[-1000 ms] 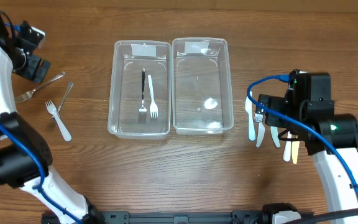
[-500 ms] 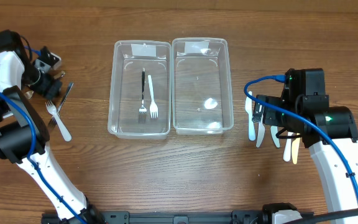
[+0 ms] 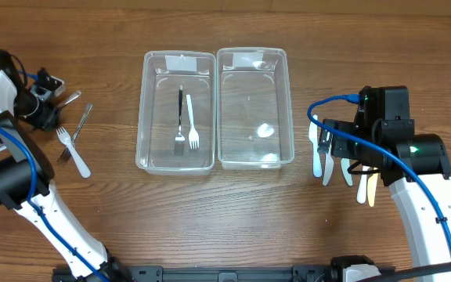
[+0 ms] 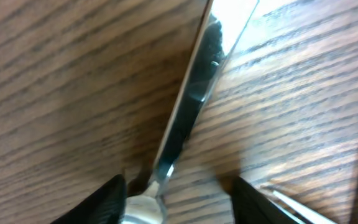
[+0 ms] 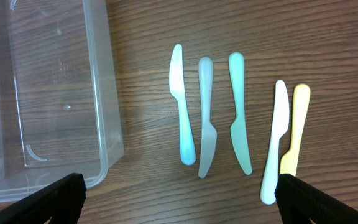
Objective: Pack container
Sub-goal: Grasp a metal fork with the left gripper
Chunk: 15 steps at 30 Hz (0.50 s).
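Two clear plastic containers sit side by side: the left one (image 3: pixel 152 110) holds a black-handled fork (image 3: pixel 180 117) and a white fork (image 3: pixel 192 121), and the right one (image 3: pixel 284 110) holds no cutlery. My left gripper (image 3: pixel 42 110) is at the far left, low over a metal fork (image 3: pixel 71 97). In the left wrist view the fork's shiny handle (image 4: pixel 194 106) lies between my open fingers (image 4: pixel 110 200), gripper (image 4: pixel 182 206) close to the wood. My right gripper (image 3: pixel 332 146) is open, above several plastic knives (image 5: pixel 205 124) right of the containers (image 5: pixel 107 112).
A second metal fork (image 3: pixel 79 125) and a white plastic fork (image 3: pixel 74 151) lie on the wooden table beside my left gripper. The knives in the right wrist view are light blue (image 5: pixel 180 106), grey, teal (image 5: pixel 238 118), white (image 5: pixel 275 143) and yellow (image 5: pixel 296 127).
My left gripper has swung in and come down over the metal fork at the far left. The right arm shifted slightly, then stayed still.
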Tool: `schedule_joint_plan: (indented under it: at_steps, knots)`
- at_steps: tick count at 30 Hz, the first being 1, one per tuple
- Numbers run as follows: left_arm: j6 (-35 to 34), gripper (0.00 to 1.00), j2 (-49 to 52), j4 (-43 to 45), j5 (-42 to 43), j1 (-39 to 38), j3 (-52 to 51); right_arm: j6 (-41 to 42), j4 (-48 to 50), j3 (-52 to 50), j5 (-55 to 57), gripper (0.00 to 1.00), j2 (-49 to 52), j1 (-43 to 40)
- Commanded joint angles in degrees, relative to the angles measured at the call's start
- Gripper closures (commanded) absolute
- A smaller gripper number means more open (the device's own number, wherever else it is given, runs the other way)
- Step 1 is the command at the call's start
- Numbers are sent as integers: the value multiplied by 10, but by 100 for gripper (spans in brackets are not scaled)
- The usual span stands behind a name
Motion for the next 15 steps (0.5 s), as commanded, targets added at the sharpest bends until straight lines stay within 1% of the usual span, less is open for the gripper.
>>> schedule_joint_plan:
  at_steps: [1,2,4,5,9,11,13,15]
  knots:
    - [-4,48,15,-2,13,0,-1,-2,3,16,0,0,0,-1]
    - [-5,51,15,-2,16,0,-1,-2,3,16,0,0,0,-1]
    - [-5,59,15,-2,19,0,-1,-2,3,16,0,0,0,-1]
    - [-4,66,15,-4,22,0,-1,-2,3,16,0,0,0,-1]
    - [-4,70,15,-4,38,-1,-1,-2,3,16,0,0,0,-1]
    - [-4,76,15,-4,39,-2,-1,-2,4,16,0,0,0,-1]
    - [-5,85,15,-4,39,-3,-1,-3,4,16,0,0,0,-1]
    - [-5,87,15,-4,39,-4,-1,-2,4,16,0,0,0,-1]
